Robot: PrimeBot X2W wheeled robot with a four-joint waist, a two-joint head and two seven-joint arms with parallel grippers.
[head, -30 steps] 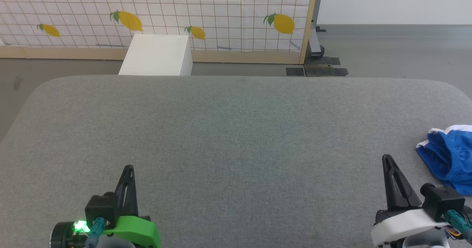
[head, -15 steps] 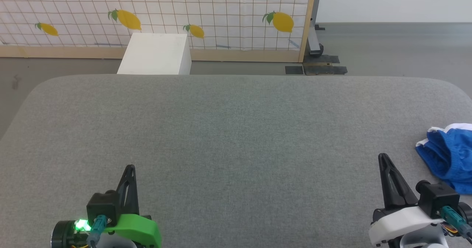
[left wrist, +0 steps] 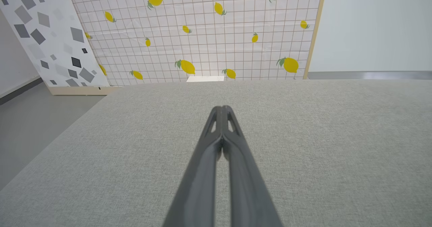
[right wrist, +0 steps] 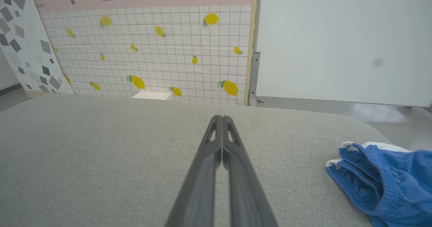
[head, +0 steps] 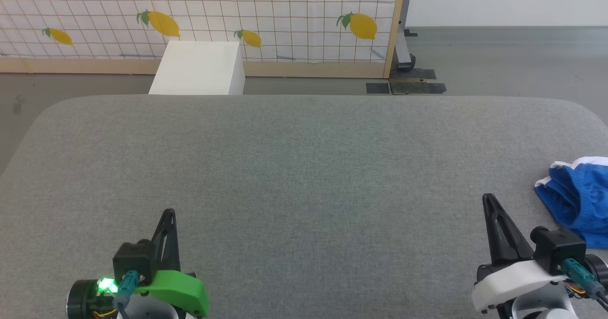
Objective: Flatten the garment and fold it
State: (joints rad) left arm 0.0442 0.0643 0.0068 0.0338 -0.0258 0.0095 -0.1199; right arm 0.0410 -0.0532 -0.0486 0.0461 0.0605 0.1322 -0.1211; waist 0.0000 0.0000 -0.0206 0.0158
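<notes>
The garment [head: 577,198], blue shorts with white trim, lies crumpled at the right edge of the grey padded table [head: 304,167], partly cut off by the frame. In the right wrist view the garment [right wrist: 388,183] sits low on the right, bunched, with its elastic band showing. My right gripper [head: 489,200] stands shut at the lower right, a short way left of the garment and not touching it; its fingertips meet in the right wrist view [right wrist: 221,119]. My left gripper [head: 168,213] is shut at the lower left, tips pressed together [left wrist: 222,109], holding nothing.
A white box [head: 197,67] stands on the floor beyond the table's far edge. Behind it is a lemon-patterned grid screen [head: 237,15] with a wooden frame. Grey floor [head: 498,62] lies to the far right. The table's corners are rounded.
The head camera has shifted slightly, so the whole picture moves a little. My right gripper has edged a little to the left. The garment lies as before.
</notes>
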